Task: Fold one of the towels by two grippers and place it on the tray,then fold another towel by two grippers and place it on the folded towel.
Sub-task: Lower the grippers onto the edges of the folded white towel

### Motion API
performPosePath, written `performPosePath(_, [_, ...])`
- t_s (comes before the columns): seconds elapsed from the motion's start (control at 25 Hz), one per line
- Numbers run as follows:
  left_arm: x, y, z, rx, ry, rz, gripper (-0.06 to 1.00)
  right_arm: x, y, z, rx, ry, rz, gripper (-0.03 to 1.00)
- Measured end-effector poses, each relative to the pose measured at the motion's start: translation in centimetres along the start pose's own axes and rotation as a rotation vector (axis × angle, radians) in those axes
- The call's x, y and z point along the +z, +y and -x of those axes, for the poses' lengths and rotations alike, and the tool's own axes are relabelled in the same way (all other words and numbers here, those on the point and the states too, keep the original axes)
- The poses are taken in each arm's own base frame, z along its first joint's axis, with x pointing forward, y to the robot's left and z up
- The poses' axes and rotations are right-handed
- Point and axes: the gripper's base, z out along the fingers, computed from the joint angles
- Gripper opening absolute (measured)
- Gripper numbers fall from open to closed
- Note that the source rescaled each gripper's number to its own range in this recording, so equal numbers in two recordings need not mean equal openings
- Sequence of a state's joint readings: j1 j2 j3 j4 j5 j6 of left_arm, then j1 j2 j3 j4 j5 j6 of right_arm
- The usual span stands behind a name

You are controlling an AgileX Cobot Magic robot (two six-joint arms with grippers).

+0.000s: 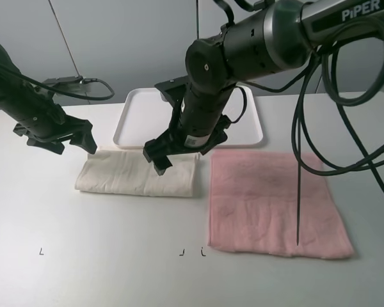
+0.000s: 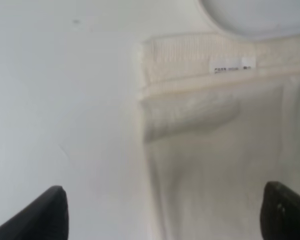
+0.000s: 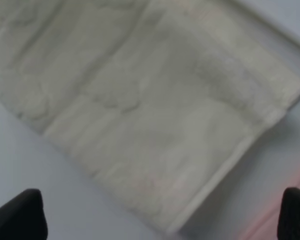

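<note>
The cream off-white terry towel (image 1: 131, 176) lies folded into a long strip on the white table (image 1: 102, 275), in the middle left of the high view. It is just in front of the flat white plastic tray (image 1: 137, 118), not on it. I cannot tell if its far edge touches the rim.

The black left gripper (image 1: 64, 144) hangs over the towel's far left corner. In its wrist view the gripper (image 2: 165, 220) has its two fingers (image 2: 45, 215) spread wide, with nothing in them. A small white label (image 2: 234, 66) sits on the cream towel (image 2: 210, 165), but its print is too blurry to read. Only a round corner of the tray (image 2: 255, 15) shows there.

The black right gripper (image 1: 182, 152) hangs over the towel's far right part, and its thick arm hides the middle of the tray. In its blurry wrist view the gripper (image 3: 160, 215) is also spread wide and holds nothing above the cream towel (image 3: 155, 110).

The pale pink terry towel (image 1: 262, 198) lies flat and unfolded at the lower right, just beside the cream one. A thin black cable (image 1: 297, 192) hangs in front of it.
</note>
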State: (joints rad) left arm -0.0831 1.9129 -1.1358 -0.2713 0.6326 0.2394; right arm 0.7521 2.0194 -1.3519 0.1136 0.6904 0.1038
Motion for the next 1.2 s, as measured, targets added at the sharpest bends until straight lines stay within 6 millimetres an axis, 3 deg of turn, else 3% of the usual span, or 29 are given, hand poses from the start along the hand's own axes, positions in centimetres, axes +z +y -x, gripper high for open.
performPosePath(0.4, [3.4,1.3,-1.0,-0.064,0.169,0.084,0.99,-0.1,-0.5,-0.5,0.007,0.073,0.028,1.00])
performPosePath(1.2, [5.0,2.1,-1.4,-0.098,0.217,0.140,0.99,-0.2,-0.5,-0.2,-0.016,0.043,0.031,1.00])
